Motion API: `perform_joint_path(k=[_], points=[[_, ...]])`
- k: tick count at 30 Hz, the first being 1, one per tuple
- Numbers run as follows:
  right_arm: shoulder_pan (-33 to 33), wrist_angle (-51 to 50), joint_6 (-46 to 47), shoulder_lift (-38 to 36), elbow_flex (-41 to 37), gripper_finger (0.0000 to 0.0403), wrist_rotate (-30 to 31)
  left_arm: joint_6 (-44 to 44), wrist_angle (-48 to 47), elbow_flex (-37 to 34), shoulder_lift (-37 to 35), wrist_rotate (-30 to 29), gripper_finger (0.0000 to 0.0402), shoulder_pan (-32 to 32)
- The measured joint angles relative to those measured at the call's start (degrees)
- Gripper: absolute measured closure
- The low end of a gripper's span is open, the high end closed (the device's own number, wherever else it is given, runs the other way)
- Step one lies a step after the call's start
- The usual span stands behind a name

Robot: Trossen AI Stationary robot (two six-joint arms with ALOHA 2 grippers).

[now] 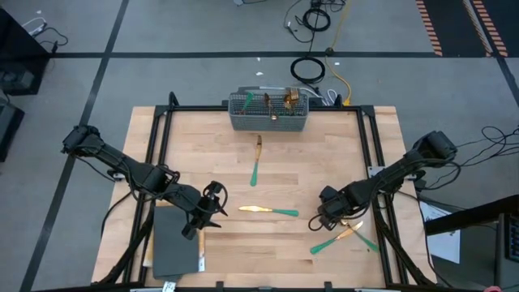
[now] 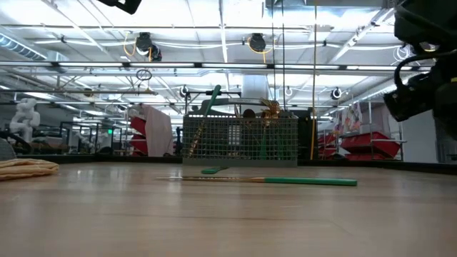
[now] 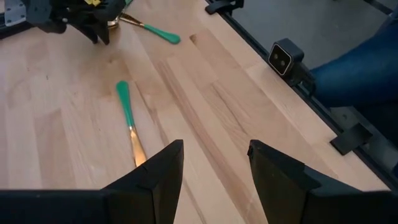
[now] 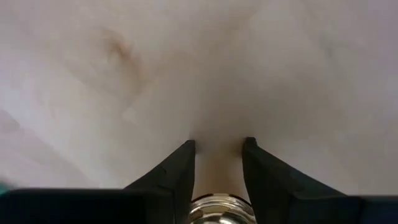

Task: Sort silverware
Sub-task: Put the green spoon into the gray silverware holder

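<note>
A pale wooden table (image 1: 268, 243). At lower right, the right gripper (image 1: 334, 219) presses down, fingers (image 4: 180, 168) narrowly parted beside crossed silverware (image 1: 345, 235) (grasp unclear). At lower left, the left gripper (image 1: 212, 201) hangs released, partly open.

Even overhead light, one badly blown-out close-up.
Ceiling strip lights (image 2: 221, 36) are glaring in the low view, leaving the wire basket (image 2: 240, 140) backlit and dark; the near table (image 2: 214, 221) is blurring out of focus. From above, light is falling flat with soft shadows. The right wrist view is washing out pale and hazy, its fingers (image 4: 177, 171) staying crisp black.
</note>
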Motion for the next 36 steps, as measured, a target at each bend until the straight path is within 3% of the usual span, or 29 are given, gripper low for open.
perform_joint_path(k=[9,16,24,29,36], points=[[0.8,-1.7,0.4,-1.7,-0.1,0.0282,-8.1,0.1,0.0,0.0,0.0,-0.1,0.0212,0.0],[0.4,-2.3,-5.0,-3.6,0.0,0.0282,-10.5,0.4,0.2,0.0,0.0,-0.1,0.0212,0.0],[-0.4,-15.4,-2.7,-10.5,6.0,0.0282,-10.2,0.2,0.6,0.0,0.0,-1.2,0.0212,0.0],[2.6,-22.3,-0.7,-13.6,11.1,0.0282,-8.7,0.1,0.5,0.0,0.0,-1.2,0.0212,0.0],[9.4,-19.5,-2.4,-13.5,9.6,0.0282,-8.3,0.1,0.3,0.0,0.0,-1.6,0.0212,0.0]])
